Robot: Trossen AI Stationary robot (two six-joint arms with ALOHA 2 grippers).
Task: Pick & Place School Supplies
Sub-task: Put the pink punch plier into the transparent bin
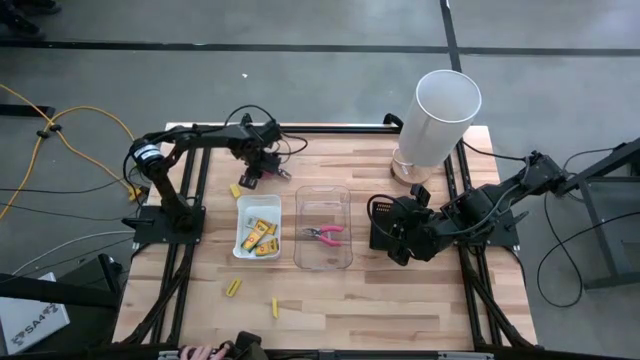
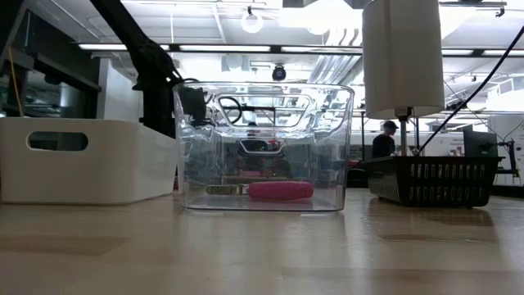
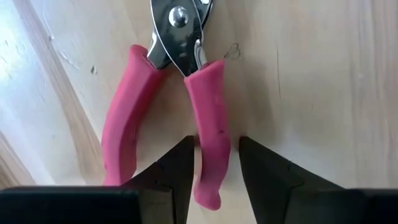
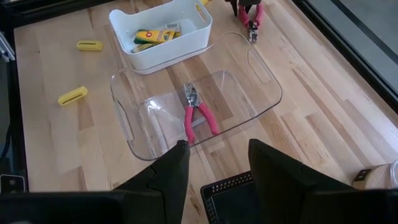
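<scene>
Wooden desk (image 1: pixel 330 300) planks ran under both arms. Left claw (image 3: pixel 214 165) hung released over the pink-handled pliers (image 3: pixel 186 87), one handle lying lengthwise between its fingers, steel head pointing away. Right claw (image 4: pixel 214 165), also released, waited well apart, beyond the clear tray (image 1: pixel 324 228)

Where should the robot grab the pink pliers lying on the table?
Probably one pink handle. The pliers lie flat on the wood, so coming straight down works best. The left gripper is open with its fingers either side of one handle, which is slim enough to pinch.
</scene>
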